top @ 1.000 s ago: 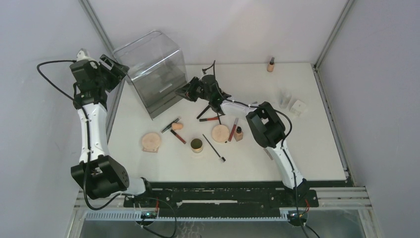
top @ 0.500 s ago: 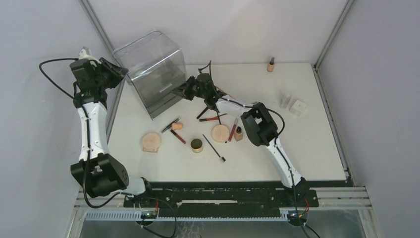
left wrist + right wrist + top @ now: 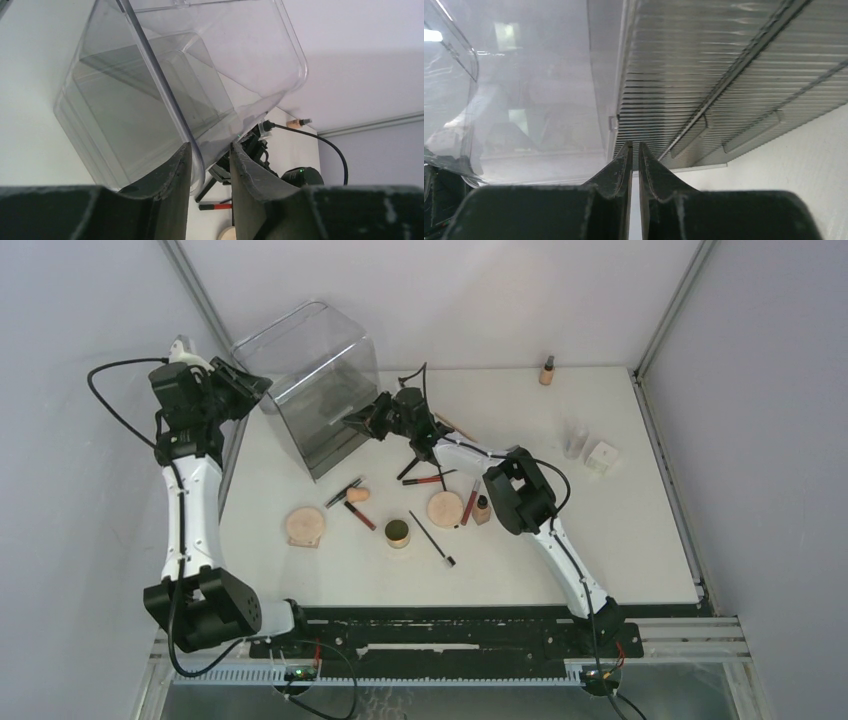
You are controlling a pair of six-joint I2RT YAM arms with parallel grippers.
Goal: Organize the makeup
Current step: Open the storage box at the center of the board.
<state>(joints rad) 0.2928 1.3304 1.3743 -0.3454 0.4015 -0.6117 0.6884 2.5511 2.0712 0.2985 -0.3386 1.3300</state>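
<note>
The white counter (image 3: 640, 540) carries everything. At its back left stands the clear box (image 3: 310, 380), with ribbed drawer fronts (image 3: 704, 75) low on the side facing the right arm. The left gripper (image 3: 210, 155) sits at the box's upper left corner, its jaws part open around the clear wall. The right gripper (image 3: 635, 147) is at the drawer fronts, jaws drawn almost together with nothing seen between them.

All the makeup lies out on the counter, outside the box. Two round tan compacts (image 3: 305, 525) (image 3: 446, 508) sit mid-counter, with an olive pot (image 3: 398, 532) between them. A beige bottle (image 3: 482, 510) stands just beside the right compact. A second bottle (image 3: 547, 370) stands at the far edge. A white cube box (image 3: 602, 455) is off to the right. A peach sponge (image 3: 358, 495), red lip tubes (image 3: 360, 515) and a thin black brush (image 3: 432, 538) lie among the compacts.
</note>
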